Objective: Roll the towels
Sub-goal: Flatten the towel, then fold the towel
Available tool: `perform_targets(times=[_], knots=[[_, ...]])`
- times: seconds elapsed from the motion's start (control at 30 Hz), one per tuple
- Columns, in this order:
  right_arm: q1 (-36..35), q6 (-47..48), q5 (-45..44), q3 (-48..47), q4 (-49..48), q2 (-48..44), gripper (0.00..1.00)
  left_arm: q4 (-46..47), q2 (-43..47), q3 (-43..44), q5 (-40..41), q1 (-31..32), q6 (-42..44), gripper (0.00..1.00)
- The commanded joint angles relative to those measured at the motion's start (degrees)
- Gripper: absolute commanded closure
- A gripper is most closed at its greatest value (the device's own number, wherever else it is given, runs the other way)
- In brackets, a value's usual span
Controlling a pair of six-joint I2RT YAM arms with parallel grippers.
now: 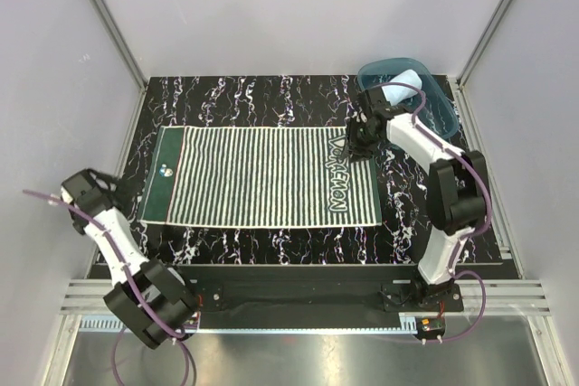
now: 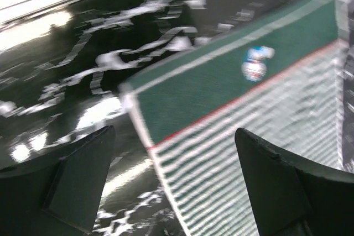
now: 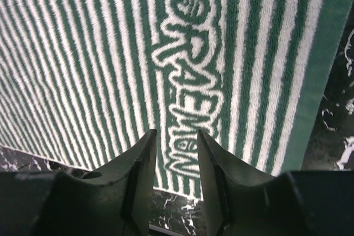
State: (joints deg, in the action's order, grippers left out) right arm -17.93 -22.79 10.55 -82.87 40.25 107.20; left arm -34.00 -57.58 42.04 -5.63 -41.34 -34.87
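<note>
My left gripper (image 2: 176,161) stands spread wide, with a corner of the striped towel (image 2: 221,84) below it. My right gripper (image 3: 176,147), slightly parted, pinches nothing.

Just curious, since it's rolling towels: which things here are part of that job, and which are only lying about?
Job: striped towel, spread flat; blue towel, inside the tub.
Lying about: tub; table.

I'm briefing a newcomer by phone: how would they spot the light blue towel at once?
On the black marbled table, look to the far right corner, where a translucent teal tub stands. The light blue towel lies inside it. Unlike the striped towel spread flat mid-table, it is plain and bundled up.
</note>
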Motion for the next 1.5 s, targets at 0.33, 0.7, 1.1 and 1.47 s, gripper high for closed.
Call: perform_targets(times=[0.33,0.7,1.1,1.47], knots=[[-0.2,-0.2,1.5,5.4,1.0,-9.6,0.58,7.4,-7.2,-7.8,-0.5,-7.3,-2.4,0.19],[-0.2,-0.8,1.9,9.0,-1.1,-10.9,0.60,16.2,-12.6,-10.4,-2.2,-7.2,-6.6,0.31],[-0.2,-0.3,2.0,9.4,-1.3,-10.9,0.61,23.9,-17.7,-12.3,-6.6,-6.0,-8.6,0.46],[-0.2,0.5,-0.3,10.4,-0.4,-13.1,0.61,25.7,-17.7,-12.6,-5.2,-0.5,-8.2,0.95]])
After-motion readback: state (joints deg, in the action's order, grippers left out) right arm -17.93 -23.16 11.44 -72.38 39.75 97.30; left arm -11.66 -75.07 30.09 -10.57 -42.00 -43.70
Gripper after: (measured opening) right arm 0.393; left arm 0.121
